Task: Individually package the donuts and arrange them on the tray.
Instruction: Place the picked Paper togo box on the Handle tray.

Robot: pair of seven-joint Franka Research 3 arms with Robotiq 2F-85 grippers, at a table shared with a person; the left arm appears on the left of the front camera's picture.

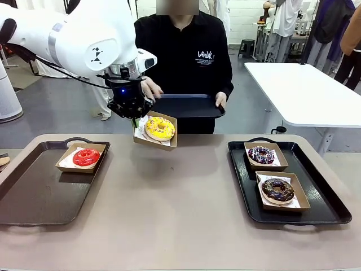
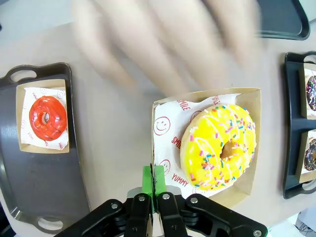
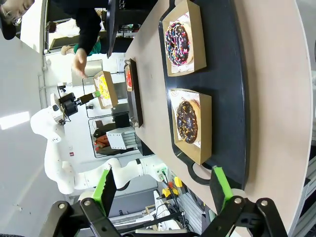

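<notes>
My left gripper [image 1: 134, 116] is shut on the rim of a cardboard box [image 1: 168, 141] that holds the yellow sprinkled donut [image 1: 159, 128], lifted above the table's far edge. In the left wrist view the green pads [image 2: 147, 178] pinch the box's paper-lined edge beside the yellow donut [image 2: 218, 146]. A person's blurred hand [image 2: 163, 44] hovers just beyond it. The red donut [image 1: 86, 157] sits boxed on the left tray [image 1: 39, 192]. The sprinkled dark donut [image 1: 261, 154] and the chocolate donut [image 1: 277, 189] sit boxed on the right tray [image 1: 322, 192]. My right gripper [image 3: 162, 190] stands open near that tray's end.
The person across the table holds a third black tray [image 1: 189, 105] at waist height, one hand [image 1: 151, 89] close to my left gripper. A white table [image 1: 304, 90] stands behind on the right. Bare tabletop [image 1: 180, 203] lies between the two trays.
</notes>
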